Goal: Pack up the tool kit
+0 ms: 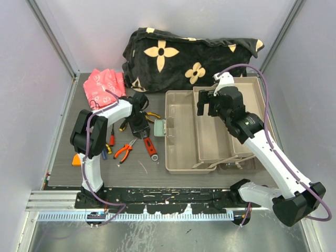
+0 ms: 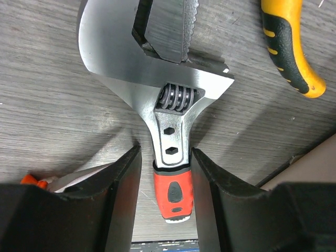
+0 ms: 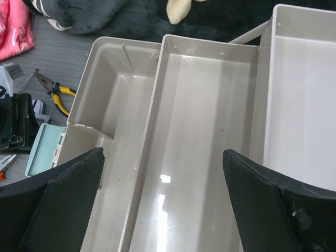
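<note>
Left jaws straddling wrench (image 2: 169, 137), right jaws wide

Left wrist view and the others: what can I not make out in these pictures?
- Left wrist: the top edge cuts off the adjustable wrench head. Whether the left gripper really pinches its red handle is unclear.
- Left wrist: only one handle of the yellow-handled pliers shows; the rest lies beyond the top edge.
- Top external: the right arm covers part of the toolbox trays.
</note>
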You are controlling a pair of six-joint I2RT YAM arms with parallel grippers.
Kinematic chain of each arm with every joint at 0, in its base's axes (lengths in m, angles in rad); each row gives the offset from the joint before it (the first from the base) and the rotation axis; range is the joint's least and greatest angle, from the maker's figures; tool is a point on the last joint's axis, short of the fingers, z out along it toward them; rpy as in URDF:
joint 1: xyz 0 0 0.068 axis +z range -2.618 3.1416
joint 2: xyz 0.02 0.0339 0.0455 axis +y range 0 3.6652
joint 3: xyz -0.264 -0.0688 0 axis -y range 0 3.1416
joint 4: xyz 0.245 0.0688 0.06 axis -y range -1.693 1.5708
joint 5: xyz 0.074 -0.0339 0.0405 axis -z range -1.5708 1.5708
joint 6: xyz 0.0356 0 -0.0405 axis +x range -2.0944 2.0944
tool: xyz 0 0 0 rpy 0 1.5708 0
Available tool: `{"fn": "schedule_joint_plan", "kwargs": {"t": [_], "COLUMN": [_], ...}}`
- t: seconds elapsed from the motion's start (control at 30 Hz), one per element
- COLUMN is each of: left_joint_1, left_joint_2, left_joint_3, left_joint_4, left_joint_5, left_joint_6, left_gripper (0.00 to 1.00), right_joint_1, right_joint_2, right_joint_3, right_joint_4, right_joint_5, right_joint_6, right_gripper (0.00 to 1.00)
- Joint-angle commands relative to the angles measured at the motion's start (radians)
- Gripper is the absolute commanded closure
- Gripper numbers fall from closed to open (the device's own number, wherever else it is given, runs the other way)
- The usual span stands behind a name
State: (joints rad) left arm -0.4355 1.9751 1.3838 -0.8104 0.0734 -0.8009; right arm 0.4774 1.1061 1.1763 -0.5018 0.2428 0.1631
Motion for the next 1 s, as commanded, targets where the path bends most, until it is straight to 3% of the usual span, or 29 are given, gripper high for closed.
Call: {"fn": "schedule_joint_plan", "kwargs": {"t": [0.0, 0.33, 0.37, 0.47, 0.53, 0.57, 0.97], "left_joint_1": [0.0, 0.021, 0.021, 0.021, 0.022, 0.023, 0.064], "left_joint_2": [0.084, 0.181, 0.182, 0.175, 0.165, 0.161, -0.01], "left_joint_3": [0.025, 0.165, 0.157, 0.12, 0.091, 0.083, 0.069], "left_joint_4": [-0.047, -0.083, -0.08, -0.062, -0.053, -0.049, -0.101], "left_joint_5": [-0.012, -0.065, -0.057, -0.036, -0.027, -0.025, -0.124], "left_joint_6": [0.025, 0.078, 0.077, 0.069, 0.066, 0.065, 0.149], "left_gripper": [0.57, 0.57, 0.6, 0.79, 0.97, 1.0, 1.0], "right_joint_1": [-0.005, -0.027, -0.028, -0.029, -0.03, -0.029, -0.034], "right_joint_2": [-0.01, 0.012, 0.014, 0.013, 0.007, 0.003, -0.024], "right_joint_3": [-0.012, -0.017, -0.016, -0.014, -0.018, -0.02, -0.029], "right_joint_4": [0.062, 0.077, 0.078, 0.079, 0.079, 0.079, 0.072], "right_joint_5": [0.006, -0.005, -0.007, -0.012, -0.012, -0.011, -0.014], "right_joint_6": [-0.002, -0.021, -0.021, -0.019, -0.017, -0.015, 0.002], "right_gripper": [0.0, 0.0, 0.0, 0.0, 0.0, 0.0, 0.0]}}
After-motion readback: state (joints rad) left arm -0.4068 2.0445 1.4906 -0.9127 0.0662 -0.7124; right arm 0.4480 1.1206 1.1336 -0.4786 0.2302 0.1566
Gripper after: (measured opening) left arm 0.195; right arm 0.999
